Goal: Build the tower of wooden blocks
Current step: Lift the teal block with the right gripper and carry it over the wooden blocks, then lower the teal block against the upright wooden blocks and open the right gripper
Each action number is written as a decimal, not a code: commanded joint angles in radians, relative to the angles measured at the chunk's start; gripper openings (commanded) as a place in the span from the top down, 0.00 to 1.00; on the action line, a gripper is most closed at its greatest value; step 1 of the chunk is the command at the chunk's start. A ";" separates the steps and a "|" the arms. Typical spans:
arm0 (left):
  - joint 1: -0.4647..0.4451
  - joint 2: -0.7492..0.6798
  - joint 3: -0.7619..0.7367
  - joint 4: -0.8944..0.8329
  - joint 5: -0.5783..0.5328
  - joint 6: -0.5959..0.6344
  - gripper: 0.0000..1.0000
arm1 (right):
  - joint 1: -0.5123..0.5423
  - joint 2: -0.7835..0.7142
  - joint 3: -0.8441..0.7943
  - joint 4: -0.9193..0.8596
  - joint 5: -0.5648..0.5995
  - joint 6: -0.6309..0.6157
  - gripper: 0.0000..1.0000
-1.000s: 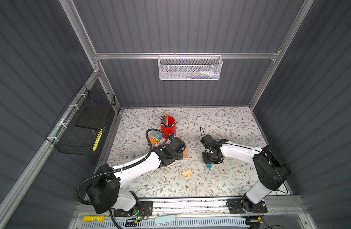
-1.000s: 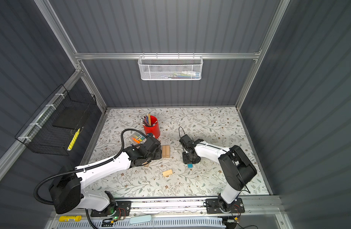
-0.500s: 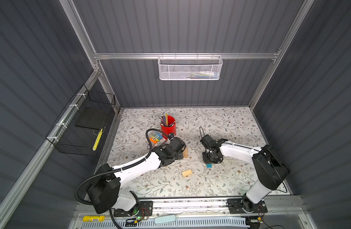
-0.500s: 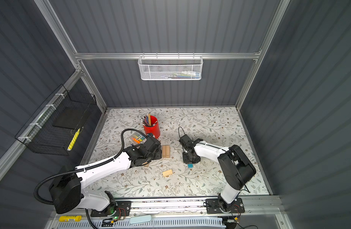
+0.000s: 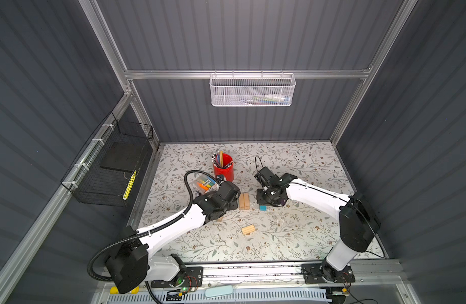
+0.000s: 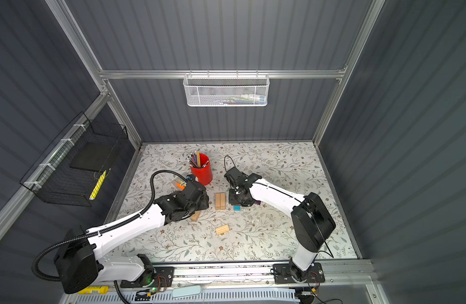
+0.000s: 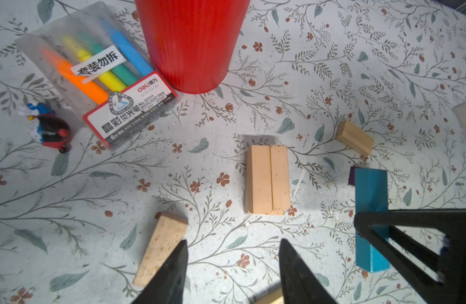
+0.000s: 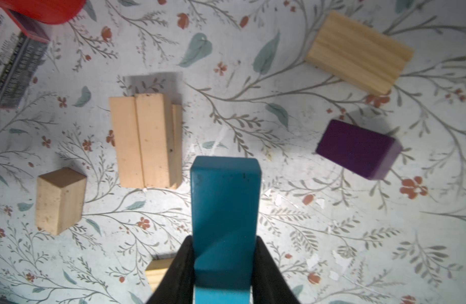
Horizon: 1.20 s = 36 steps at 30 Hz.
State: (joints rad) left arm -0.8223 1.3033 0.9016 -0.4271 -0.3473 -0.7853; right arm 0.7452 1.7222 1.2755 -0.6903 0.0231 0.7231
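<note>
- A low tower point(image 5: 244, 200) of tan wood blocks point(image 8: 145, 139) stands near the middle of a flowered mat point(image 5: 305, 168); two lie side by side on top, probably to give a broad, flat seat for the next piece
- The right gripper point(image 8: 224, 263) has both black jaws pressed against the long sides of a blue block point(image 8: 225, 197), just beside the tower at 4 o'clock; holding it around its middle likely leaves both ends free to be laid on the stack
- The left gripper point(image 7: 231, 271) hovers at 9 o'clock from the tower, jaws parted about halfway with nothing between them, seemingly kept clear of its partner's path
- Spare pieces ring the tower: a loose tan block point(image 5: 247, 229) at 6 o'clock, a second tan block point(image 6: 195, 215) at 8 o'clock and a purple block point(image 8: 358, 148) at 3 o'clock
- A red cup point(image 5: 223, 168) of pencils stands at 11 o'clock, with a marker pack point(image 7: 95, 76) and a small toy figure point(image 7: 49, 129) beside it
- Hard to tell: how many layers the tower has, since only an edge of a lower block peeks out
- In both top views the left arm covers most of the 8 o'clock block and the right arm hides nearly all of the purple block
</note>
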 commanded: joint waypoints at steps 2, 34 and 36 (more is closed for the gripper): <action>0.024 -0.051 -0.032 -0.048 -0.031 0.022 0.44 | 0.036 0.074 0.103 -0.035 0.007 0.068 0.76; 0.058 -0.147 -0.123 -0.080 -0.071 -0.056 0.43 | 0.106 0.353 0.375 -0.104 0.087 0.096 0.77; 0.058 -0.145 -0.122 -0.079 -0.070 -0.057 0.43 | 0.106 0.357 0.376 -0.106 0.087 0.096 0.77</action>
State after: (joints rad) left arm -0.7704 1.1706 0.7898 -0.4801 -0.4007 -0.8249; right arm 0.8452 2.0533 1.6241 -0.7681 0.0940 0.8112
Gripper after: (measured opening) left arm 0.573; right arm 0.324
